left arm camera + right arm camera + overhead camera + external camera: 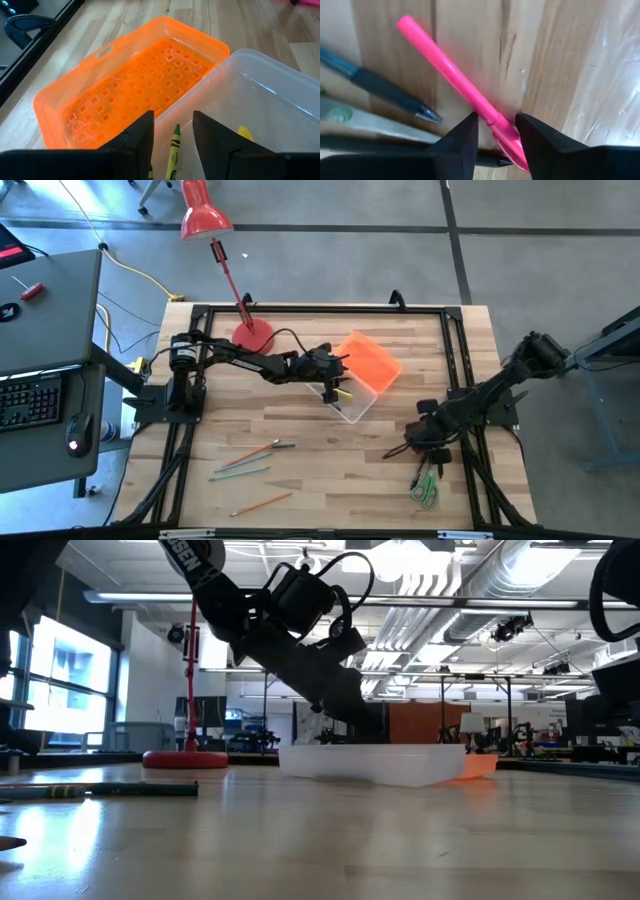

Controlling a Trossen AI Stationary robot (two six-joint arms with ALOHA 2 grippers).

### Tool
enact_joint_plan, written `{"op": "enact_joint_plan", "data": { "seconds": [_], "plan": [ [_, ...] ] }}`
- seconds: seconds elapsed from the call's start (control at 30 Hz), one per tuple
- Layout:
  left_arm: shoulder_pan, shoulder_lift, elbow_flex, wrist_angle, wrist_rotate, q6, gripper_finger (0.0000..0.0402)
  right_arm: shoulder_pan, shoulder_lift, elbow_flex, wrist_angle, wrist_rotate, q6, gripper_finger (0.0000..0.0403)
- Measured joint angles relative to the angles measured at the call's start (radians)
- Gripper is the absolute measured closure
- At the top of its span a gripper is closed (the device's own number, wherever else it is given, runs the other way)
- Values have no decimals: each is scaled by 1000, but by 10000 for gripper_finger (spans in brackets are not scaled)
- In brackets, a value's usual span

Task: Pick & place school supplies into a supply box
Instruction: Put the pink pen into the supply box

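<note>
The supply box stands open mid-table, its clear base (pixel 352 406) beside the orange gridded lid (pixel 370 362), which lies flat. My left gripper (pixel 173 120) hovers open over the base's rim. Below its gap, a green crayon (pixel 174 152) and a yellow piece (pixel 244 132) lie inside the base. At the right, my right gripper (pixel 496 122) points down, open. Its fingers stand on either side of the capped end of a pink pen (pixel 450 70) lying on the table. Green-handled scissors (pixel 427 488) lie near the front right. Several pencils (pixel 252 457) lie at the front left.
A red desk lamp's round base (pixel 252 335) stands behind the left arm, its pole leaning off the far edge. A dark pen with a teal barrel (pixel 385 90) lies close beside the pink pen. Black frame rails (pixel 455 360) border the table.
</note>
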Motion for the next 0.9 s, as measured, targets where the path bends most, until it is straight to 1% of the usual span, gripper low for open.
{"op": "enact_joint_plan", "data": {
  "seconds": [0.17,0.3,0.37,0.47,0.53,0.6,0.7,0.77,0.8,0.83,0.9],
  "plan": [
    [0,0,0,6,0,0,236,-14,3,15,2,35,17,345],
    [0,0,3,5,0,0,236,-32,13,84,-29,48,4,390],
    [0,-14,13,-15,1,0,236,-45,13,134,-10,80,-3,393],
    [0,-53,41,-33,-5,27,236,-63,8,191,17,121,-34,376],
    [0,-101,57,-111,-22,35,236,-86,10,230,44,153,-90,368],
    [0,-155,84,-206,-82,47,236,-118,8,275,70,222,-137,365],
    [0,-249,127,-363,-209,63,236,-189,10,314,112,344,-197,373],
    [0,-304,146,-433,-305,56,236,-256,27,344,247,405,-233,380],
    [0,-325,155,-443,-349,47,236,-290,44,359,310,410,-249,382],
    [0,-349,159,-455,-385,35,236,-326,68,375,351,393,-269,384],
    [0,-387,165,-464,-458,13,236,-397,133,413,404,321,-301,385]
  ]
}}
